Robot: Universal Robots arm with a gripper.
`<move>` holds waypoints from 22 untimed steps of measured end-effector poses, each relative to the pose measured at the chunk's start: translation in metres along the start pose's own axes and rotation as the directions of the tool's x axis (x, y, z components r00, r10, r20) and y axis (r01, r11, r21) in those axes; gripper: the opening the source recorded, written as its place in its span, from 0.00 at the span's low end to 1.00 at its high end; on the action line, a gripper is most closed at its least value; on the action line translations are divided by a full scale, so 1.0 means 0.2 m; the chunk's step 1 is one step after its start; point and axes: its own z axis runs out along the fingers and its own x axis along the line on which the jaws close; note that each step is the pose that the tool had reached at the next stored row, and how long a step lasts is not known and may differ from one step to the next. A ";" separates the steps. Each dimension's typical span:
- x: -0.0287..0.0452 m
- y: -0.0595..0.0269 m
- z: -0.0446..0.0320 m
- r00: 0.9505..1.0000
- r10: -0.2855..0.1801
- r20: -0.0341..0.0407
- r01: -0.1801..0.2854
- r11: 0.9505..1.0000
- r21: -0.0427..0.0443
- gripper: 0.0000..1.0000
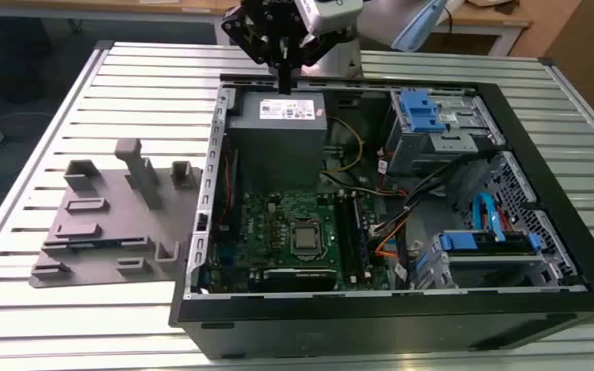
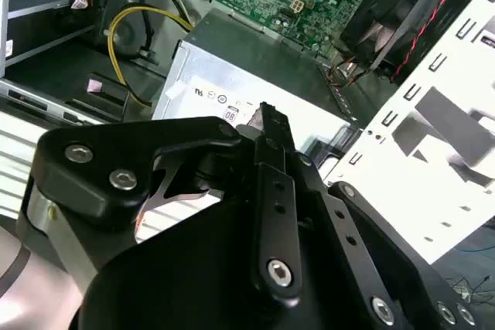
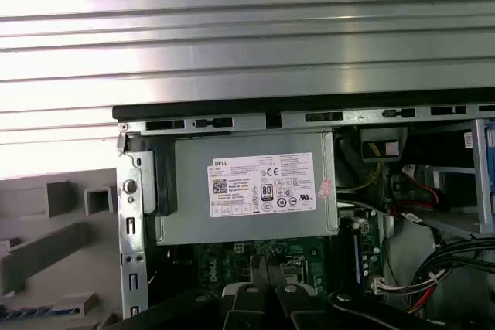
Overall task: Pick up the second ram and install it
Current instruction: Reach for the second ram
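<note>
While hanging above the case's rear, looks far from done. Spans the slatted tabletop [image 1: 49,116]: open case [image 1: 586,255], grey tray [image 1: 101,224] just beside it at the exterior view's left. Hovers over the PSU [image 1: 276,131], pincer [image 1: 285,77] pressed together, seemingly empty. Seems to leave the ram [image 3: 31,313], a dark strip, lying in the tray, well apart. Best to spread wide, descend square, pinch the long edges mid-length.

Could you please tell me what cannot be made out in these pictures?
Whether a ram stick lies on the grey holder: too small to tell in the exterior view.
Motherboard: mostly cut off by the picture edge and covered by the pincer in the first wrist view.
Power supply label: partly behind the pincer in the second wrist view.
</note>
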 end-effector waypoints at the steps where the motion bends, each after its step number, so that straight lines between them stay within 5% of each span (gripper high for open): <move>1: 0.000 0.000 0.000 1.000 0.000 0.000 0.000 1.000 0.000 0.07; 5: 0.020 -0.002 -0.001 1.000 0.000 0.000 0.000 1.000 0.000 0.07; 15: 0.200 -0.015 -0.005 1.000 0.000 0.002 0.000 1.000 0.000 0.07; 22: 0.275 -0.021 -0.007 1.000 0.000 0.002 0.000 1.000 0.000 0.07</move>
